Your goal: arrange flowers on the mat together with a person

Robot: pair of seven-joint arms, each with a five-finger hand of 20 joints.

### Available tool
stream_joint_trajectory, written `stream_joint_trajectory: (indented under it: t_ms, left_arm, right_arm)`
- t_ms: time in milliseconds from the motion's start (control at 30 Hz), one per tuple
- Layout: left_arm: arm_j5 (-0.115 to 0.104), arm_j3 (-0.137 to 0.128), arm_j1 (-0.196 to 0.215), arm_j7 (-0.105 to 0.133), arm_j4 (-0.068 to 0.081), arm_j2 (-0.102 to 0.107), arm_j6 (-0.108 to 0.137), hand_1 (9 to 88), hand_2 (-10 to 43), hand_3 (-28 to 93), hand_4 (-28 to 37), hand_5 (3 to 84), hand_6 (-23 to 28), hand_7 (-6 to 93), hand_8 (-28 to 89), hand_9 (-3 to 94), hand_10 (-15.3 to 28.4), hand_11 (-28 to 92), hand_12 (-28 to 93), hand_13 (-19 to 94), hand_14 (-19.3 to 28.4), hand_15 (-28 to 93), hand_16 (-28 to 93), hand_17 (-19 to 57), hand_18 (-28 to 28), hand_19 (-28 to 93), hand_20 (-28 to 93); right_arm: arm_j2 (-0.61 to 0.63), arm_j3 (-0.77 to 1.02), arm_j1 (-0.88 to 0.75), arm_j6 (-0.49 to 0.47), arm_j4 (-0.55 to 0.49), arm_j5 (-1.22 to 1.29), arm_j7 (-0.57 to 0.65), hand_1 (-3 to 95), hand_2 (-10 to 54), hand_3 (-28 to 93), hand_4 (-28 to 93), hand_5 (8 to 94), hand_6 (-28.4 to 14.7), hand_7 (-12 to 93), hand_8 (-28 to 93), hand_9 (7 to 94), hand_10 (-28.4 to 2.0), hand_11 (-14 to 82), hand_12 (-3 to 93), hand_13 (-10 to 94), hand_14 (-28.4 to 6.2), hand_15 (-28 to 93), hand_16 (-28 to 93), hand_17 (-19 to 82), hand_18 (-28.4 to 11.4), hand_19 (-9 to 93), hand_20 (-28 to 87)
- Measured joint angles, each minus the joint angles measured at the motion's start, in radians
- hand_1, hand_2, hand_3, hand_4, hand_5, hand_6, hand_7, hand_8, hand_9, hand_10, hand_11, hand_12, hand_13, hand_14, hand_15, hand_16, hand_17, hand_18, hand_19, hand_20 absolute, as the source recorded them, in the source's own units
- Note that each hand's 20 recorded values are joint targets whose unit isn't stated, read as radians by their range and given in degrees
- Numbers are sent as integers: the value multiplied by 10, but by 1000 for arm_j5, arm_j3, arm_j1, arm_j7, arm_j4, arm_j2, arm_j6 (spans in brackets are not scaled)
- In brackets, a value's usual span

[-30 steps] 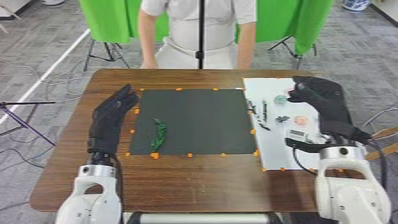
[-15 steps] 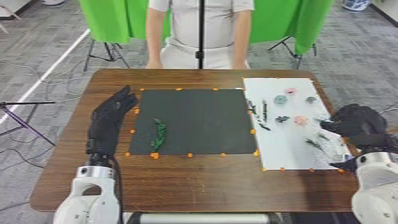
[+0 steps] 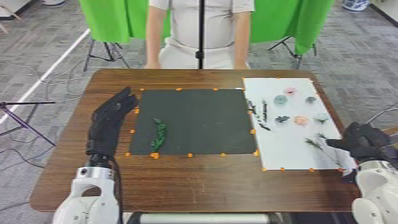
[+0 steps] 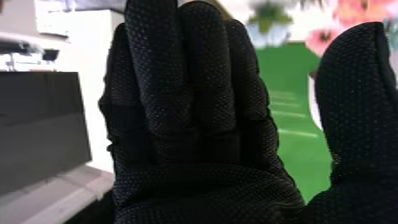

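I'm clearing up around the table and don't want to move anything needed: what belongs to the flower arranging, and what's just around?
For the job:
- dark mat
- green sprig on it
- white sheet
- pink flower and peach flower on the sheet

Just around:
- green cloth
- blue-and-white pot

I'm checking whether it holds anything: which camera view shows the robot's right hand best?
The right wrist view: it shows the right hand close up, its fingers straight, its thumb apart and nothing between them. The head view shows that hand small, from above, at the right edge of the white sheet.
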Motion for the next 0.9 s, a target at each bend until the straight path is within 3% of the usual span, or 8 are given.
stream_joint_trajectory:
  t_ms: [233,300,333,367,400,433,567,900]
  left_arm:
    - [0,0,2,-2,0,0,-1,289,-74,633,-157,439,54,58,-51,405,125,149,171,340,152,114,35,77,80,19,193]
    - [0,0,2,-3,0,0,-1,289,-74,634,-157,438,53,58,-51,405,124,149,171,340,152,114,35,76,80,19,192]
    - [0,0,3,-4,0,0,-1,289,-74,634,-157,438,53,58,-51,405,124,148,171,340,152,114,36,76,80,19,192]
    - [0,0,3,-4,0,0,-1,289,-73,633,-157,438,53,58,-50,405,124,149,171,340,152,114,36,75,80,18,191]
    - [0,0,3,-4,0,0,-1,289,-73,633,-157,438,53,58,-50,405,125,149,171,340,152,114,36,75,80,18,191]
    - [0,0,3,-5,0,0,-1,289,-74,633,-157,438,53,58,-50,405,125,148,171,340,152,115,36,74,79,18,190]
    - [0,0,5,-6,-1,-1,-2,288,-73,634,-157,438,53,58,-50,405,124,148,171,340,151,114,36,70,81,16,187]
    - [-2,-10,14,-11,-1,-2,-6,285,-73,634,-157,438,52,59,-51,406,124,147,171,340,151,114,36,65,84,16,182]
  right_arm:
    - [-1,-10,6,-11,34,10,9,388,-95,671,-282,769,11,212,-102,863,-100,245,227,825,-93,342,284,404,-169,550,378]
    - [-1,-16,6,-4,43,7,10,460,-95,589,-282,795,18,212,19,887,-96,245,232,836,-89,356,299,404,-166,545,379]
    - [-1,-20,6,3,47,4,10,644,-95,145,-6,814,19,207,54,899,-92,247,238,840,-87,366,306,405,-164,538,385]
    - [-1,-24,6,16,52,3,10,736,-95,-73,140,826,21,207,71,910,-88,239,254,842,-86,376,310,404,-163,536,388]
    - [-1,-29,6,34,58,2,10,812,-95,-232,256,844,26,210,83,926,-83,229,279,845,-84,392,316,403,-161,536,388]
    - [-1,-35,6,58,63,1,10,836,-95,-271,300,851,29,212,85,933,-81,217,303,848,-84,399,317,402,-160,535,388]
    - [-2,-56,6,145,78,-1,9,867,-95,-283,352,873,35,224,90,937,-80,256,304,859,-83,419,325,401,-156,538,390]
    - [-48,-76,11,177,27,14,52,875,-95,-283,394,881,29,238,96,937,-92,329,286,836,-96,501,347,385,-159,559,402]
